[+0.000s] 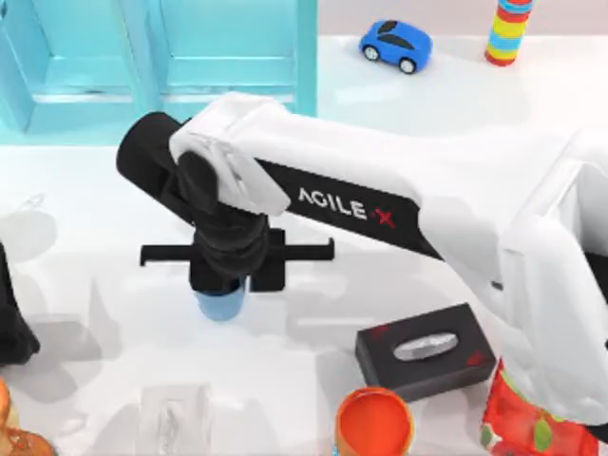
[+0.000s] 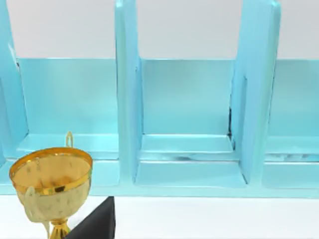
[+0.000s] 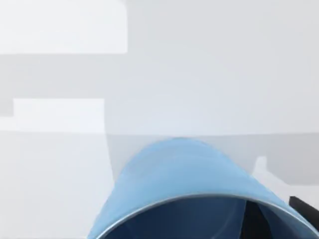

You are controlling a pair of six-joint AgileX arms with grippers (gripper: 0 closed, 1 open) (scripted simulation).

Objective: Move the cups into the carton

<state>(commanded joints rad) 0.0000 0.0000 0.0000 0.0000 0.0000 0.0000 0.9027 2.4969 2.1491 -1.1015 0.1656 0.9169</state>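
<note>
Progress looks early: neither cup sits in the turquoise carton [image 1: 161, 66] at the back left of the table, whose open compartments look bare in the left wrist view, so both placements appear to be left. Starting at the left edge of the top view, the left arm [image 1: 9, 323] is parked as a dark shape, with a gold trophy [image 2: 50, 184] close before its wrist camera. Moving right, the right gripper [image 1: 226, 275] hangs over the blue cup [image 1: 220, 304], left of the table's middle and in front of the carton. Its fingers are hidden under the wrist, so I cannot tell whether they are spread or pinching the cup. The cup is glossy, plain, handleless and tapered; in the right wrist view its rim [image 3: 199, 199] and dark blue inside sit right under the camera. Farther right lie a black tissue box [image 1: 426, 350] and an orange container [image 1: 375, 423]. I cannot find the grey-olive cup.
</note>
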